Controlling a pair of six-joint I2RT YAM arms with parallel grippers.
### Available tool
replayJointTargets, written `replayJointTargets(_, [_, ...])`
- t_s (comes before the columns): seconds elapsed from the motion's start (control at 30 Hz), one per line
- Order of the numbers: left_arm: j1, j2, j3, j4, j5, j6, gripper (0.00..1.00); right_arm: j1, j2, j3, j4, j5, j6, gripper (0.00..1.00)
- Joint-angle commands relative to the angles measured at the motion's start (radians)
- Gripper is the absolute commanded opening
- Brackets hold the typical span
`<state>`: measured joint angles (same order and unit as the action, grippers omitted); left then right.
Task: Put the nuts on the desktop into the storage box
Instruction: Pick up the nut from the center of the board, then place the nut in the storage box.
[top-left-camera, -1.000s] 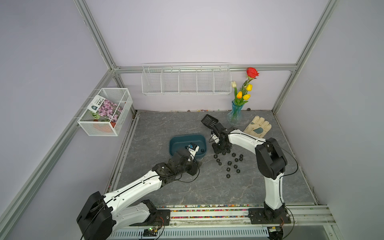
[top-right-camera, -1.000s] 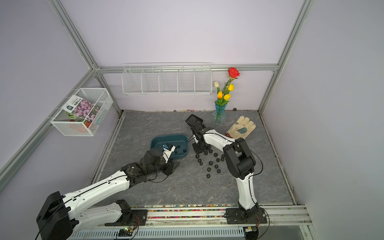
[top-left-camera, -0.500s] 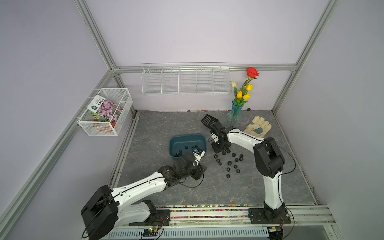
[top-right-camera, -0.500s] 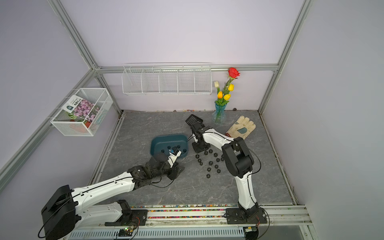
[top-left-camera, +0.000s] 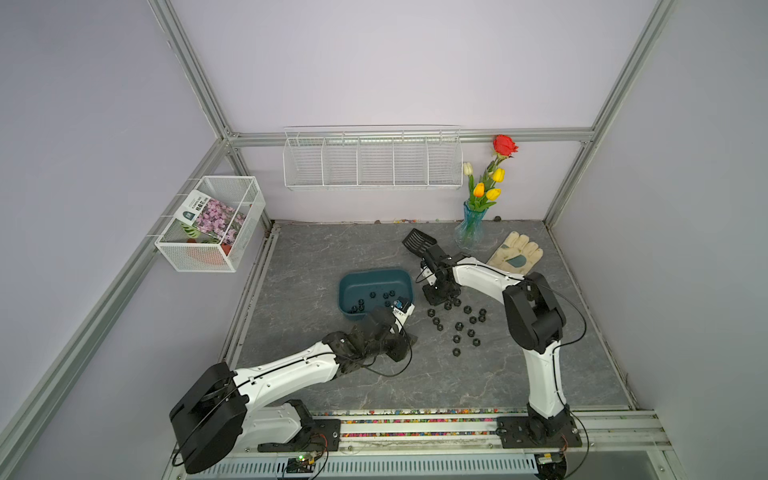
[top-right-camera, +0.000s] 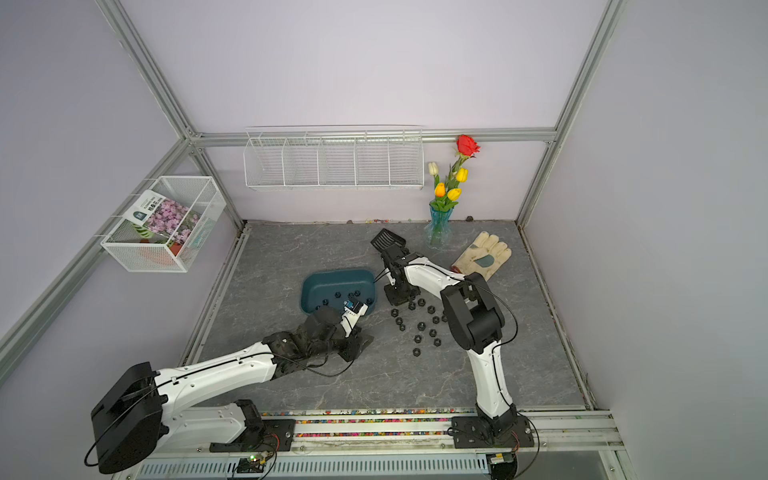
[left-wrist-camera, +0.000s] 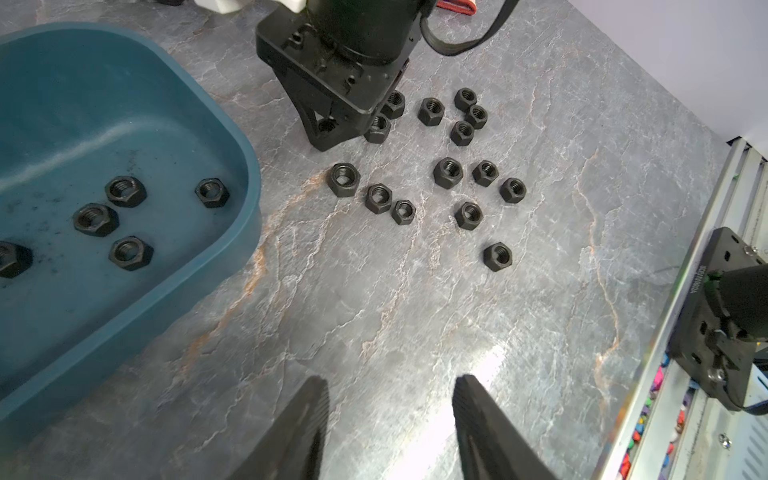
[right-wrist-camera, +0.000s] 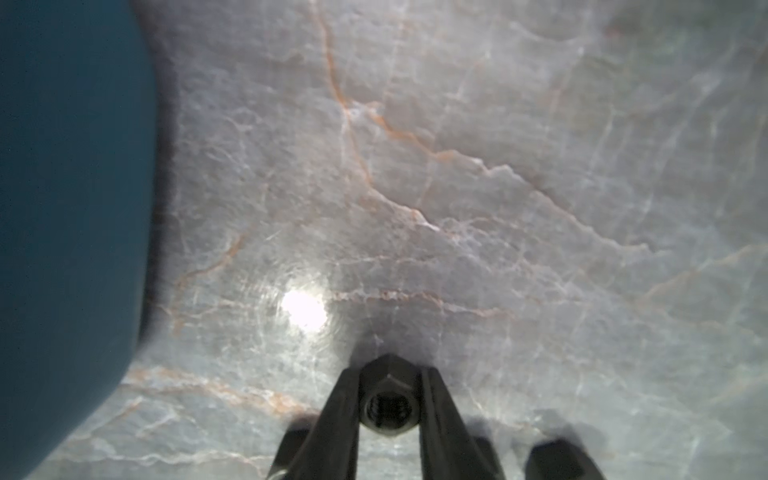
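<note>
Several black nuts (top-left-camera: 459, 326) lie scattered on the grey desktop (top-left-camera: 332, 249) to the right of the teal storage box (top-left-camera: 374, 273); they also show in the left wrist view (left-wrist-camera: 448, 172). Several more nuts (left-wrist-camera: 125, 191) lie inside the box (left-wrist-camera: 124, 104). My right gripper (right-wrist-camera: 388, 374) is down at the near-box edge of the pile (top-left-camera: 436, 297), shut on one nut (right-wrist-camera: 388, 401) gripped by its flats, just above the stone. My left gripper (left-wrist-camera: 390, 380) hangs open and empty over bare desktop in front of the box (top-left-camera: 407, 338).
A black slotted scoop (top-left-camera: 417, 240), a blue vase of flowers (top-left-camera: 471, 226) and a pale glove (top-left-camera: 515, 253) lie behind the right arm. White wire baskets hang on the back wall (top-left-camera: 372, 160) and left wall (top-left-camera: 212, 224). A rail (top-left-camera: 415, 424) runs along the front edge.
My right gripper has closed on a nut at the pile's edge. My left arm has drawn back from over the box toward the front of the desktop, still open.
</note>
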<state>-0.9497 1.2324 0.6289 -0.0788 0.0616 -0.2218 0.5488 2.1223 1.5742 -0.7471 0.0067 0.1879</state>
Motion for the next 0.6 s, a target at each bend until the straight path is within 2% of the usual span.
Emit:
replayJointTargets(0.0, [-0.006, 0.012, 0.020, 0.014, 0.012, 0.020, 0.54, -0.005, 0.031, -0.002, -0.022, -0.008, -0.005, 0.14])
replayJointTargets(0.23, [-0.011, -0.018, -0.006, 0.031, -0.019, 0.013, 0.54, -0.004, -0.017, 0.000, -0.037, -0.010, -0.004, 0.08])
replayJointTargets(0.57, [-0.011, -0.096, -0.044, 0.019, -0.109, 0.012, 0.54, 0.046, -0.167, 0.124, -0.146, 0.009, -0.033, 0.08])
